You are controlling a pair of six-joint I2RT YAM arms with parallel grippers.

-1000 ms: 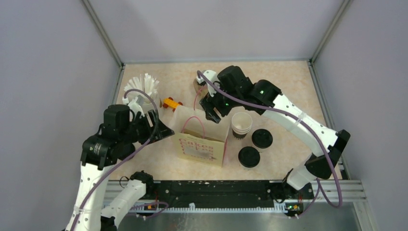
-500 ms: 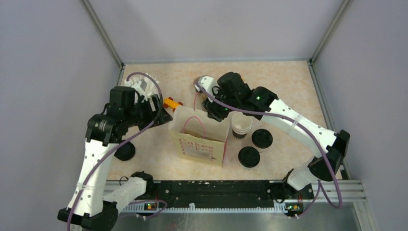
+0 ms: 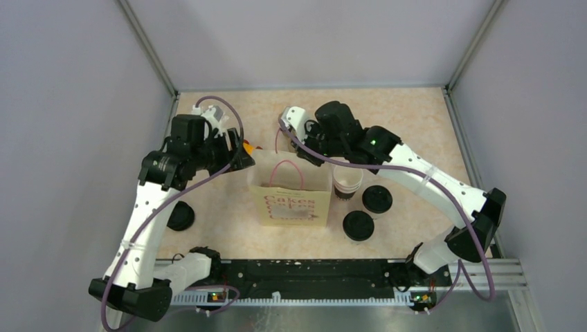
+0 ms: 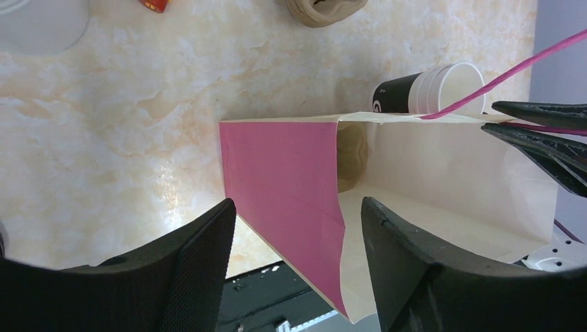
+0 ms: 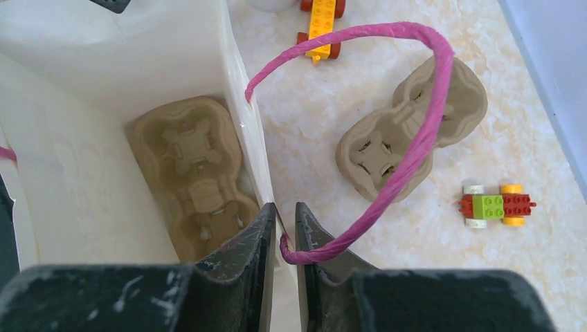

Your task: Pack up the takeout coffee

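Right wrist view: right gripper [image 5: 280,234] pinched tight on the rim of the paper bag [image 5: 83,69] beside its pink handle [image 5: 421,142]. A pulp cup tray [image 5: 194,173] lies inside the bag — the top view hides it.

Left gripper [image 4: 297,232]: fingers wide apart over the bag's pink side.

Stacked paper cups [image 3: 347,181] stand outside, at the bag's 3 o'clock. One black lid [image 3: 377,198] sits at their 4 o'clock, a second lid [image 3: 358,225] at their 6 — third lid [image 3: 181,216] at the bag's 9 o'clock.

A spare tray [image 5: 405,124] and a Lego car [image 5: 498,205] sit behind the bag.

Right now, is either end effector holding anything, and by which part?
The right end effector pinches the paper bag by its top rim, beside the pink handle. The left end effector is open, holding nothing.
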